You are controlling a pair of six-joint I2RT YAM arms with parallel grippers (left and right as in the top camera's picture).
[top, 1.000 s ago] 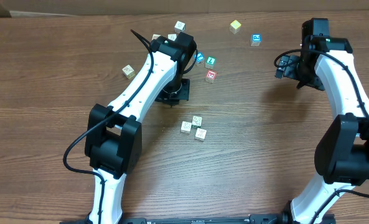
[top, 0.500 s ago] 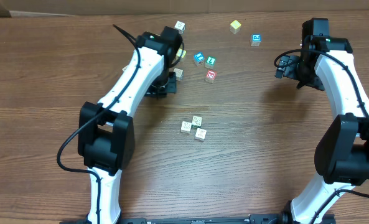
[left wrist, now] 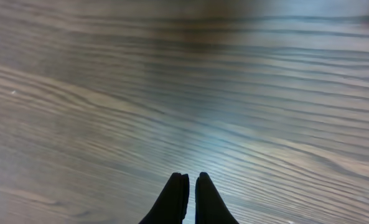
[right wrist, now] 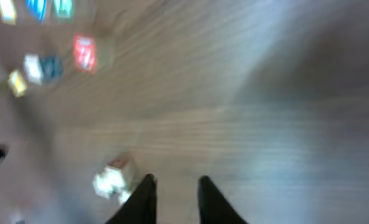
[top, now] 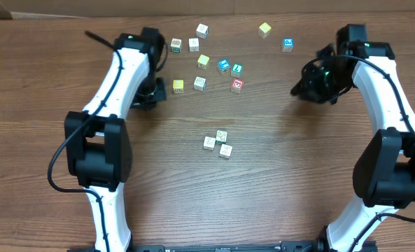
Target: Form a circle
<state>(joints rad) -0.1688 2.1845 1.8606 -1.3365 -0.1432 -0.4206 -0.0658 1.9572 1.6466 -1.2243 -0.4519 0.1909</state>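
The circle is a tight clump of three small cream picture cubes (top: 217,143) at mid-table; in the blurred right wrist view the clump (right wrist: 112,177) lies just left of the fingertips, apart from them. My left gripper (top: 151,96) sits at the back left, far from the clump. Its fingers (left wrist: 188,180) are shut over bare wood with nothing between them. My right gripper (top: 298,89) hangs at the back right, pointing toward the middle. Its jaws (right wrist: 175,183) show a narrow gap and hold nothing.
Loose cubes lie scattered along the back: cream ones (top: 194,44), yellow ones (top: 178,85), blue-faced ones (top: 223,65), a red-faced cube (top: 238,85) and a green-faced one (top: 287,44). Both white arms flank the table's sides.
My left arm has swung left, away from the back cubes, uncovering several of them. My right gripper has tipped down and left toward the middle, and its jaws have narrowed.
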